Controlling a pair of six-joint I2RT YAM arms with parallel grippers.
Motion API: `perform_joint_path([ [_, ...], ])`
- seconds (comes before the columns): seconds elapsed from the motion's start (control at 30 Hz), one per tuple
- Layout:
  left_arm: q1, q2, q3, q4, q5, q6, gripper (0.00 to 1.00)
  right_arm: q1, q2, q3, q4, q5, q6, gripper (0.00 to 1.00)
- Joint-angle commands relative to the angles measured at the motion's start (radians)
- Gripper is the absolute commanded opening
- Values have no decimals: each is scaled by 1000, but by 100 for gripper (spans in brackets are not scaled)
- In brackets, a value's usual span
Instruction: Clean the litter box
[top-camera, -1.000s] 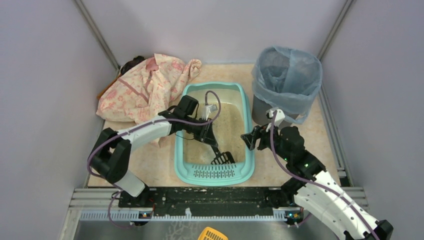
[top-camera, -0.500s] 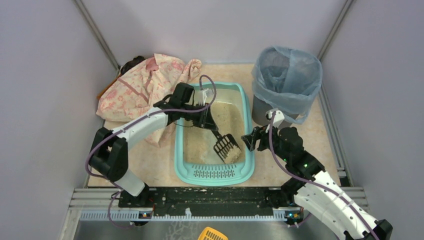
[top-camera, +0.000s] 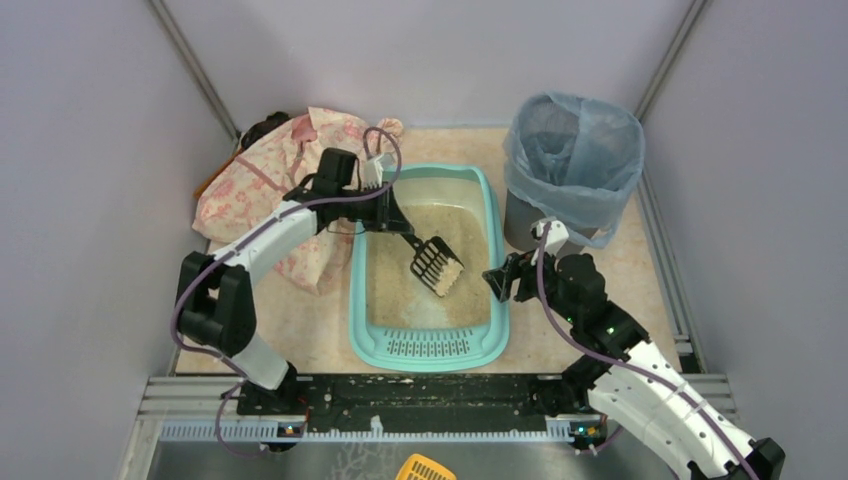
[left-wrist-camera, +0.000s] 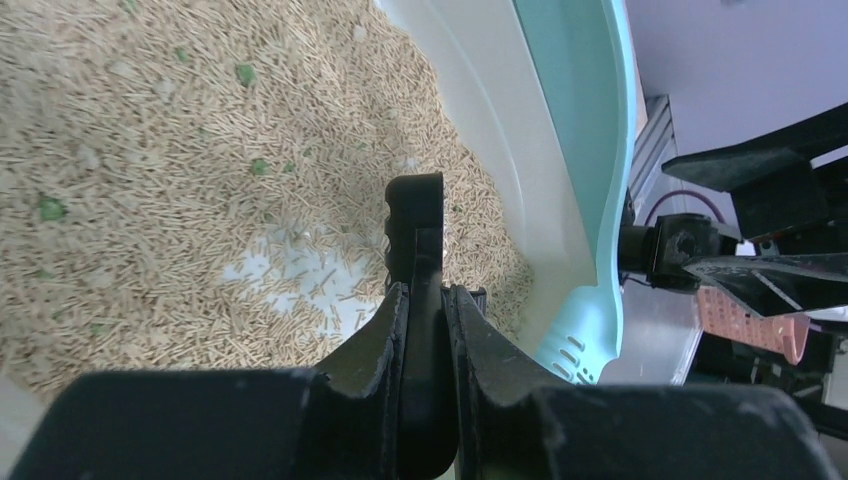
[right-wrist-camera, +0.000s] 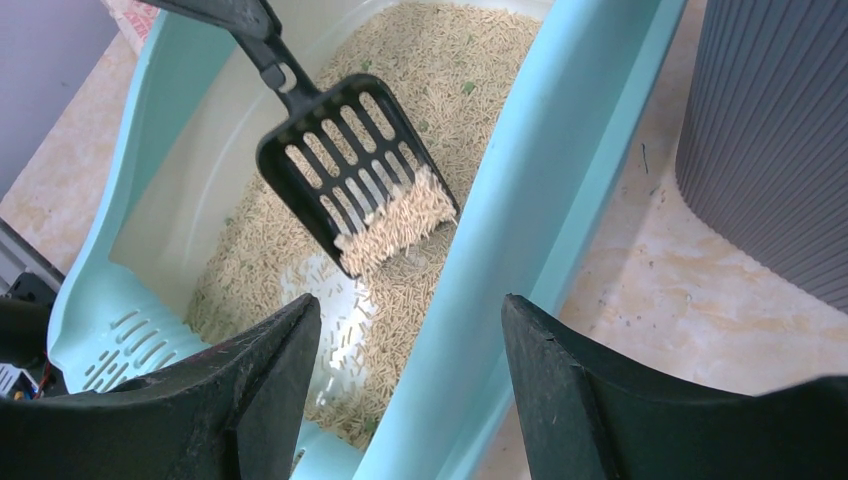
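Note:
The turquoise litter box (top-camera: 357, 300) lies in the middle of the floor, with beige litter inside and its grille end (top-camera: 428, 345) toward me. My left gripper (top-camera: 392, 222) is shut on the handle of a black slotted scoop (top-camera: 436, 264), which hangs tilted over the litter. In the left wrist view the fingers (left-wrist-camera: 385, 330) clamp the handle (left-wrist-camera: 415, 215). A small heap of litter sits on the scoop's (right-wrist-camera: 350, 170) lower edge. My right gripper (right-wrist-camera: 410, 310) stands open above the box's right rim (right-wrist-camera: 530, 200), with nothing held.
A grey bin lined with a blue bag (top-camera: 572, 150) stands at the back right, close to the box's far right corner. A pink patterned cloth (top-camera: 270, 180) is heaped at the back left. A yellow scoop (top-camera: 425, 468) lies beyond the near rail.
My left arm has lifted the scoop from the grille end and drawn it back toward the middle of the box, carrying some litter. The right arm has not moved.

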Motion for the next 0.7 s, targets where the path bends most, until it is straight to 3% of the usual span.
perform_joint_path([
  [0.0,45,-62,-13,60,27,-43,0,-2,10,10,40,8,0,67],
  [0.17,75,-108,-70,147,-21,-121,0,-2,10,14,36,8,0,67],
  [0.37,76,-140,-77,121,-166,-128,0,-2,10,14,38,8,0,67],
  [0.67,105,-163,-175,272,-81,-269,0,-2,11,14,40,5,-1,67],
])
